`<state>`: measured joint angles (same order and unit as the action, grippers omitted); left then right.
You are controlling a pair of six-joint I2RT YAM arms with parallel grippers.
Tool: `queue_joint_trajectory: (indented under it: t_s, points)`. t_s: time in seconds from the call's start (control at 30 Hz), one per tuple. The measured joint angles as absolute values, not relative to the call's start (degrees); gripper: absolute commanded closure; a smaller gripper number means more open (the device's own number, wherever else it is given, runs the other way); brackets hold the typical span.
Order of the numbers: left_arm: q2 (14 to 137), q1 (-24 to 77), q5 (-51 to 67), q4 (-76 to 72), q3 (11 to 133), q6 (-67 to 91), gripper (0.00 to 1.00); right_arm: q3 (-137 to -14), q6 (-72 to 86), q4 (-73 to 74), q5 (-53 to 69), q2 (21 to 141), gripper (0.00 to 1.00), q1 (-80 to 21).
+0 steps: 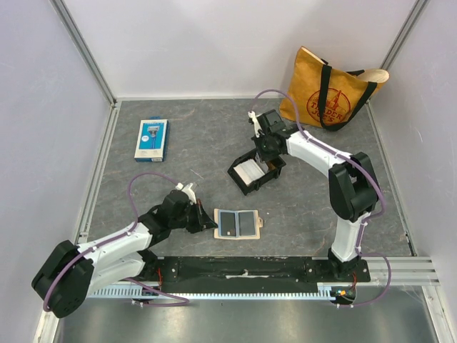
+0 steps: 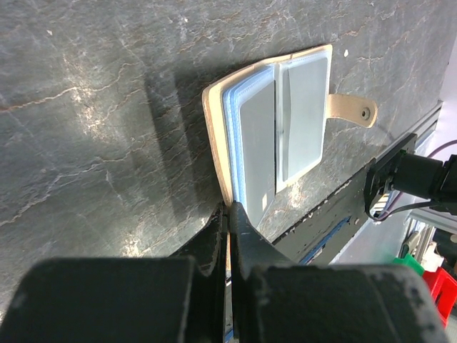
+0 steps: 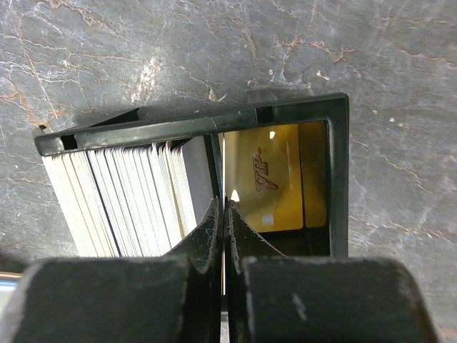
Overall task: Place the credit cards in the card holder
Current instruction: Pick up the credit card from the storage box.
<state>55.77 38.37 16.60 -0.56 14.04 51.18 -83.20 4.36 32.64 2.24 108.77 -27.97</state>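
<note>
The card holder lies open and flat on the dark stone-patterned bench, just in front of the arms' bases, with its small tab sticking out on the side away from the left arm. The left end effector is down at the holder's near-left edge. From the left wrist, that end effector has its fingers closed on the tan cover's edge. The cover runs into the seam between them, and the finger bodies hide how deep the bite goes. The holder's clear sleeves look pale blue-grey, and I cannot make out whether any of them has a card in it. Further back, the right end effector dips into the black tray, where the credit cards show from above only as a white patch. From the right wrist, the cards stand on edge in a packed row on one side of the tray, and a gold card lies flat on the other. That end effector is pressed shut between the two. A thin pale sliver shows in the seam, but I cannot tell whether it is a card. A blue-and-white package lies far left, and a yellow tote bag leans at the back right.
</note>
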Motion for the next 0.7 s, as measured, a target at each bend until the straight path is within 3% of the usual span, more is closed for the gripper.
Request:
queue_joint_trajectory:
  t_s: [0.43, 0.7]
  points:
    - [54.6, 38.4, 16.7, -0.6, 13.6, 51.2, 0.98, -82.1, 5.5, 33.0, -9.8, 94.6, 1.00, -32.6]
    - [53.5, 38.4, 16.9, -0.6, 13.1, 51.2, 0.98, -59.7, 21.4, 21.8, -12.8, 73.3, 1.00, -42.0]
